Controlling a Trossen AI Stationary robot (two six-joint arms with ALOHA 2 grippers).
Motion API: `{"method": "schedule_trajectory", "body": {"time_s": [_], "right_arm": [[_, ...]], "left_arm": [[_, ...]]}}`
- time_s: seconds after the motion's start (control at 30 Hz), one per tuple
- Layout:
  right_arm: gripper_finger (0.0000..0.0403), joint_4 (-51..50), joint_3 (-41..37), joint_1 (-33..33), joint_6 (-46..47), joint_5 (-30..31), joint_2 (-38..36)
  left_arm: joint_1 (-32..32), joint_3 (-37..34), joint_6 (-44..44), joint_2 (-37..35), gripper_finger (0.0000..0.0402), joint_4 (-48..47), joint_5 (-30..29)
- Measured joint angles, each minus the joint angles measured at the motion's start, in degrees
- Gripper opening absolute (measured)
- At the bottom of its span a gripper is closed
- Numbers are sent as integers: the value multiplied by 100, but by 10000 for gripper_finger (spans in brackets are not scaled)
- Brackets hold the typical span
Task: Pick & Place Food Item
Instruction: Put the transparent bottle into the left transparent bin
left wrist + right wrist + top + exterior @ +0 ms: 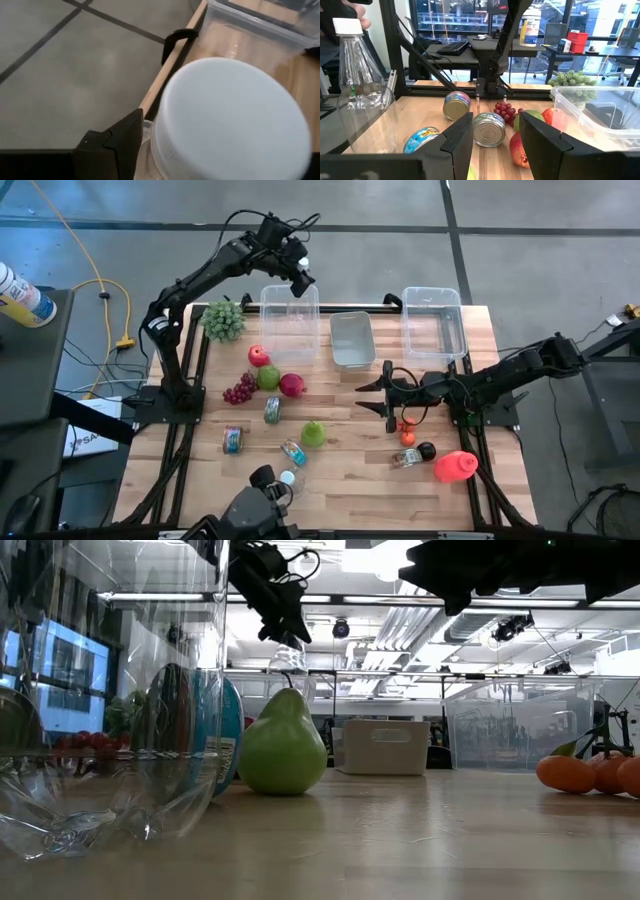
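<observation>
My left gripper (298, 275) is at the table's far edge, above the left clear bin (290, 310), shut on a clear container with a round white cap (230, 120). In the low view the container (288, 662) hangs under the gripper (275, 605). My right gripper (388, 395) stands open and level at the table's right middle, pointing left, with nothing between its fingers (495, 140). A green pear (314, 433), a green apple (268, 377), a red apple (259, 356), a pomegranate (292, 385), grapes (239, 390) and cans (272, 410) lie on the table. My left gripper has the clear container between its two fingers, just below the white cap. One finger (117, 142) shows beside the clear wall (148, 131); the cap hides the other side. The fingers slant down toward the far edge. The container is lifted clear, above the bin.
A grey tub (352, 338) and a second clear bin (434, 320) stand at the far edge. Oranges (407, 430), a red bottle (455, 467) and a dark round item (427, 450) lie at the right front. A clear bottle (285, 480) stands at the near edge, a leafy green bunch (224, 320) at far left.
</observation>
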Motion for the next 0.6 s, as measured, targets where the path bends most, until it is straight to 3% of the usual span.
{"method": "schedule_trajectory", "body": {"time_s": [0.33, 0.6], "right_arm": [[151, 0, 0, 2, -42, 14, 0], [151, 0, 0, 0, -3, 15, 0]], "left_arm": [[-190, 0, 110, 67, 219, 63, -565], [-174, 0, -166, 76, 220, 58, -547]]}}
